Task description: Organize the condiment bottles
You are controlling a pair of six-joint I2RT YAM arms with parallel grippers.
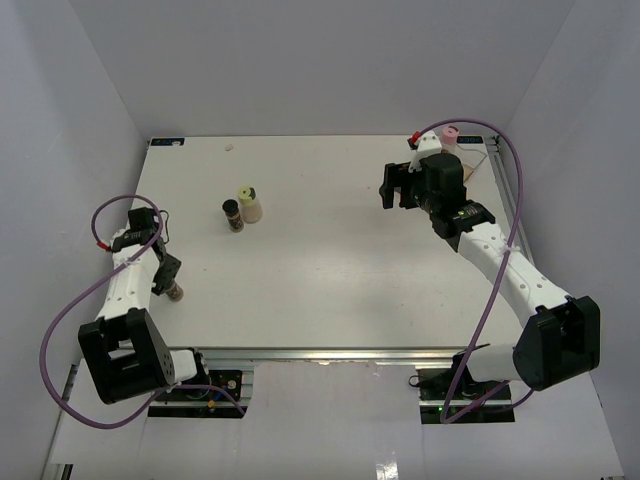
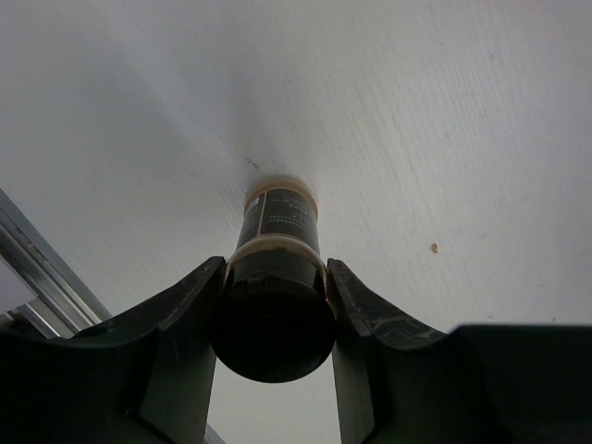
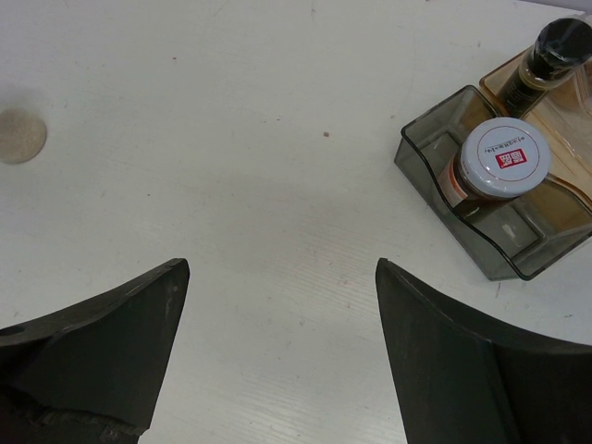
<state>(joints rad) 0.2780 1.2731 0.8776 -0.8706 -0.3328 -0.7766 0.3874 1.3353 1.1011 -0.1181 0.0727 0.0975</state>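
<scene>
On the bench [image 1: 330,270], the near bottle [image 1: 232,216] stands just left of the far bottle [image 1: 249,205]; the tray [image 3: 532,245], far right, holds a jar [image 3: 504,157].

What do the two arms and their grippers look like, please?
The left arm and right arm match: white link shells, black joint housings, black base blocks. A purple cable loops outside each, with a red end. The left gripper and right gripper are black, each with two broad, dark, inward-curving fingers. No readable markings.
</scene>
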